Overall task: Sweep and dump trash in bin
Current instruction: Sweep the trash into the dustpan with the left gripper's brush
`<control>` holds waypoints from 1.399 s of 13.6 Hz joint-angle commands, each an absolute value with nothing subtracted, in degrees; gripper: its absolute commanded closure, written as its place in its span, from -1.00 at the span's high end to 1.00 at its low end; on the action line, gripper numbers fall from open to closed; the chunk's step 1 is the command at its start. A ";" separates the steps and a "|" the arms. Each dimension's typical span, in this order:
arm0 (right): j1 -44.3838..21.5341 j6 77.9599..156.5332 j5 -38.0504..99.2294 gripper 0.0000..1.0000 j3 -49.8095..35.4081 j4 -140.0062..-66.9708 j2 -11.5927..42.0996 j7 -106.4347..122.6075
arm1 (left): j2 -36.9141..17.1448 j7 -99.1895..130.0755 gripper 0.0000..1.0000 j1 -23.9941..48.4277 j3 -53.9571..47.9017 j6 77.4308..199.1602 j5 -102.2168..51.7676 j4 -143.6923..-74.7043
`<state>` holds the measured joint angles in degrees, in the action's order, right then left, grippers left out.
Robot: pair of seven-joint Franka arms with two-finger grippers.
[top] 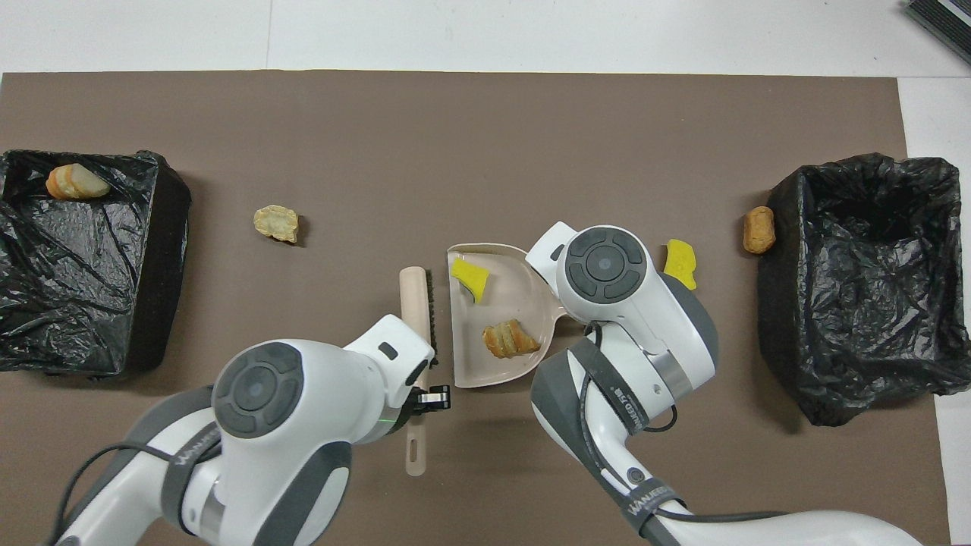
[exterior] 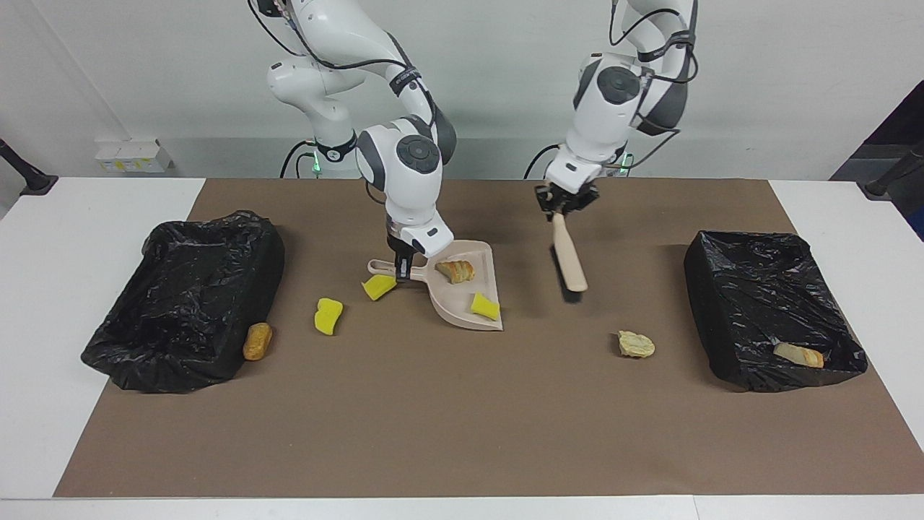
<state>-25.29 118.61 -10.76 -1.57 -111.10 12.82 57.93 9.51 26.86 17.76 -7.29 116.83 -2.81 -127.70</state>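
My right gripper is shut on the handle of the beige dustpan, which rests on the brown mat. Two pieces of trash lie in the pan, a yellow sponge chunk and a bread lump; the overhead view shows the same sponge and lump. My left gripper is shut on the brush, held above the mat beside the pan's open edge. Loose trash on the mat: two yellow sponges, a brown lump and a pale lump.
A black-lined bin stands at the left arm's end with a bread piece inside. A second black-lined bin stands at the right arm's end, and the brown lump lies against its side.
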 commanded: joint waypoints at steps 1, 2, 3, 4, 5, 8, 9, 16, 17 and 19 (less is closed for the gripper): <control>-25.40 120.41 -12.30 -1.00 -1.67 -111.88 12.83 55.90 | 4.50 25.50 -1.00 11.62 -7.82 114.79 4.98 -121.57; -25.40 120.41 -12.30 -1.00 -1.67 -111.88 12.83 55.90 | 1.52 25.14 -1.00 10.04 -7.82 114.87 7.45 -120.07; -25.40 120.41 -12.30 -1.00 -1.67 -111.88 12.83 55.90 | -1.64 25.05 -1.00 8.89 -7.82 115.66 10.43 -118.93; -25.40 120.50 -12.30 -1.00 -1.67 -111.88 12.83 55.90 | -3.24 23.83 -1.00 6.88 -7.82 116.71 13.07 -118.57; -25.40 120.41 -12.30 -1.00 -1.67 -111.88 12.83 55.90 | -3.51 21.38 -1.00 4.59 -7.82 118.37 13.70 -118.65; -25.40 120.41 -12.30 -1.00 -1.67 -111.88 12.83 55.90 | -5.44 20.74 -1.00 4.21 -7.91 123.29 13.45 -121.36; -25.40 120.50 -12.30 -1.00 -1.67 -111.88 12.92 55.90 | -4.93 20.74 -1.00 4.39 -8.08 125.57 13.36 -123.64; -25.40 120.50 -12.22 -1.00 -1.67 -111.88 12.92 55.90 | -2.82 20.39 -1.00 13.69 -8.53 130.43 3.88 -130.96; -25.40 120.50 -12.22 -1.00 -1.67 -111.88 12.92 55.90 | -2.73 20.39 -1.00 16.41 -8.53 130.43 3.17 -130.96; -25.40 120.50 -12.22 -1.00 -1.67 -111.88 12.92 55.90 | -2.11 20.13 -1.00 21.07 -8.53 130.34 0.28 -130.96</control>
